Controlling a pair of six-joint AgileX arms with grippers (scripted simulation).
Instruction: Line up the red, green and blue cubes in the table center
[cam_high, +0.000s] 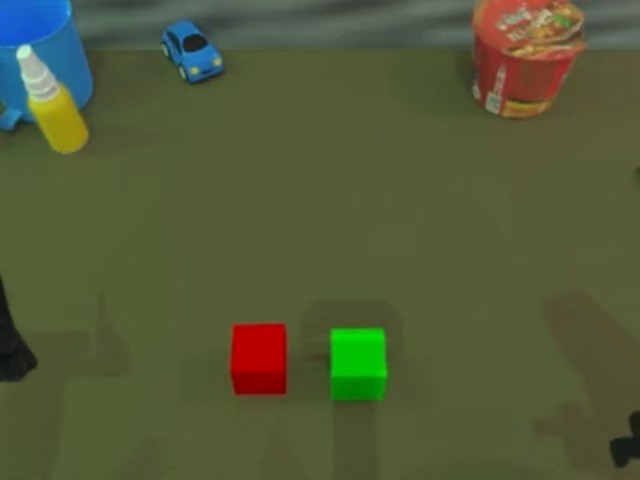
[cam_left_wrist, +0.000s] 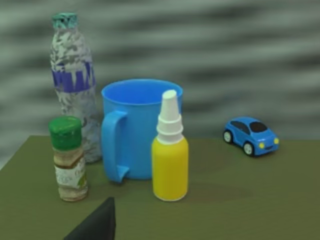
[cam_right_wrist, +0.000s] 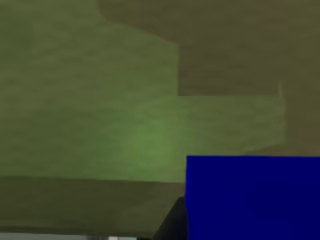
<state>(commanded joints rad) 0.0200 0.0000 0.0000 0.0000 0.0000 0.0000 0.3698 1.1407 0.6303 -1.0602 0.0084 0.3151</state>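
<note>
The red cube (cam_high: 259, 358) and the green cube (cam_high: 358, 364) rest side by side on the olive table center (cam_high: 320, 250), a small gap between them. The blue cube (cam_right_wrist: 252, 197) appears only in the right wrist view, close up, with one dark finger (cam_right_wrist: 172, 220) pressed against its side. My right gripper (cam_high: 625, 450) is at the top view's lower right edge, shut on the blue cube and clear of the other two. My left gripper (cam_high: 12, 350) is parked at the left edge, open and holding nothing.
At the back left stand a light-blue mug (cam_high: 40, 50) and a yellow dropper bottle (cam_high: 55, 110), with a blue toy car (cam_high: 192, 50) beside them. A red noodle cup (cam_high: 525, 55) stands at the back right. The left wrist view adds a water bottle (cam_left_wrist: 75, 80) and a spice jar (cam_left_wrist: 69, 157).
</note>
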